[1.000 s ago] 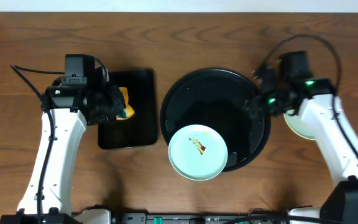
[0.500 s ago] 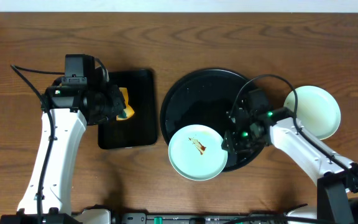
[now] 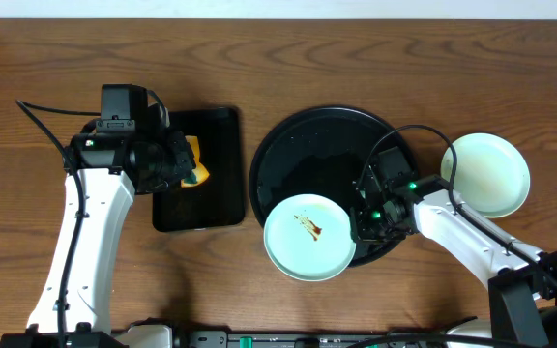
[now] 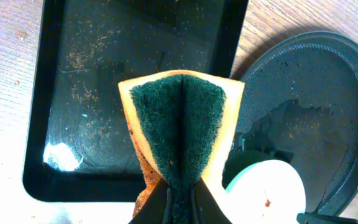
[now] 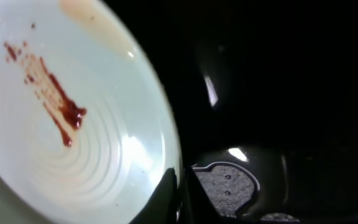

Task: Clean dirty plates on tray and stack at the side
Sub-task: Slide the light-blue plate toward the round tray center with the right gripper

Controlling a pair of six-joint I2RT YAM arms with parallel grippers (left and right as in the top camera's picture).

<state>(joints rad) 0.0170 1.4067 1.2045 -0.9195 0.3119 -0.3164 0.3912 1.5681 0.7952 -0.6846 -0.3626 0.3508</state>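
A pale mint plate (image 3: pixel 307 237) with a brown sauce smear lies on the front part of the round black tray (image 3: pixel 327 155), overhanging its rim. My right gripper (image 3: pixel 361 224) is shut on that plate's right rim; in the right wrist view the jaws (image 5: pixel 179 190) pinch the rim of the plate (image 5: pixel 55 124). My left gripper (image 3: pixel 184 166) is shut on a yellow sponge with a green face (image 4: pixel 182 124) and holds it over the rectangular tray. A clean pale plate sits on the table to the right of the round tray.
The small rectangular black tray (image 3: pixel 216 208), wet and speckled with crumbs, lies left of the round tray. It also shows in the left wrist view (image 4: pixel 73 93). The round tray (image 4: pixel 316 93) has wet patches. Bare wooden table lies behind and in front.
My right arm has come down and toward the front over the round tray and closed on the dirty plate's right rim. The left arm has not moved.
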